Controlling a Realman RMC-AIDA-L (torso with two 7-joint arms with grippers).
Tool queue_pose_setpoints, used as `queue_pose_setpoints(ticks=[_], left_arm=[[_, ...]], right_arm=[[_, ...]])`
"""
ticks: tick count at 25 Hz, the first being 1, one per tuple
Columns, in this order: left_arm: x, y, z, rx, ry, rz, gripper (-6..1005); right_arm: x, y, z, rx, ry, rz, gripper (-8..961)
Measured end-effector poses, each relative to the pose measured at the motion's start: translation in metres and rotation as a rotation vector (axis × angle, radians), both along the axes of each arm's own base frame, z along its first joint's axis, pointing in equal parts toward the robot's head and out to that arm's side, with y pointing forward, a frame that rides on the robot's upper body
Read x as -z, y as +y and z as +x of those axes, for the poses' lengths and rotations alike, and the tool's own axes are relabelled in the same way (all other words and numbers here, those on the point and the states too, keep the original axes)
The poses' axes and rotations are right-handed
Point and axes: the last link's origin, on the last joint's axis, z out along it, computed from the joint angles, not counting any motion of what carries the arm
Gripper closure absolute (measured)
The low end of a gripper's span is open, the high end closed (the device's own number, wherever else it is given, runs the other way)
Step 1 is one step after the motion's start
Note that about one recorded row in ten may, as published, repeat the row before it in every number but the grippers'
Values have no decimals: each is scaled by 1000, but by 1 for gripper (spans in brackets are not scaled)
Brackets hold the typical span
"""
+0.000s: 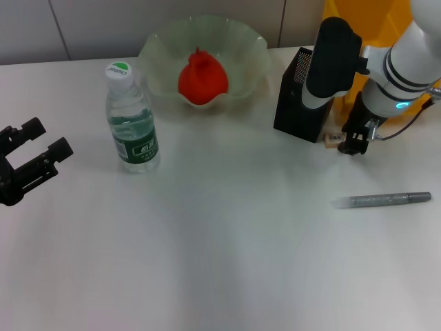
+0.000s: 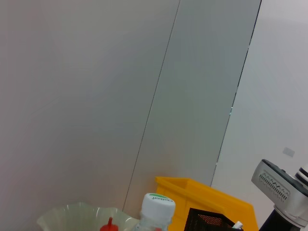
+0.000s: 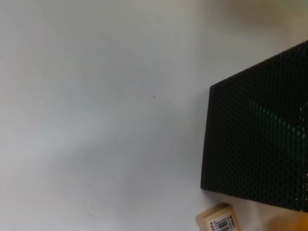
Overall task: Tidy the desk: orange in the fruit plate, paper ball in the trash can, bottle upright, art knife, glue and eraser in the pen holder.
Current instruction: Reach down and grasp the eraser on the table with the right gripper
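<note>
— Where's the eraser (image 1: 333, 139)?
— A beige block with a barcode label, flat on the tabletop (image 1: 227, 241) just beside the pen holder (image 1: 298, 103); the right claw (image 1: 353, 145) hangs at it, grip unreadable.
— Left claw (image 1: 34, 155)?
— Far off, fingers wide.

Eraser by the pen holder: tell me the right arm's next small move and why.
Probably lower the right gripper the last bit onto the eraser and close on it. The eraser lies on the table beside the pen holder, just beside the gripper. The orange is already in the fruit plate and the bottle stands upright.
</note>
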Motion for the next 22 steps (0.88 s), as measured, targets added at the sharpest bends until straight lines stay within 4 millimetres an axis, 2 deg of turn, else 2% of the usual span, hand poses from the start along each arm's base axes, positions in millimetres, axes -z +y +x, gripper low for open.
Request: queue_pose_setpoints(ticks=[13, 22], left_arm=[[1, 0, 0, 0, 0, -1, 261], [1, -1, 0, 1, -2, -2, 261]], right_arm=[[2, 0, 3, 2, -2, 0, 604], [3, 0, 3, -2, 1, 3, 658]])
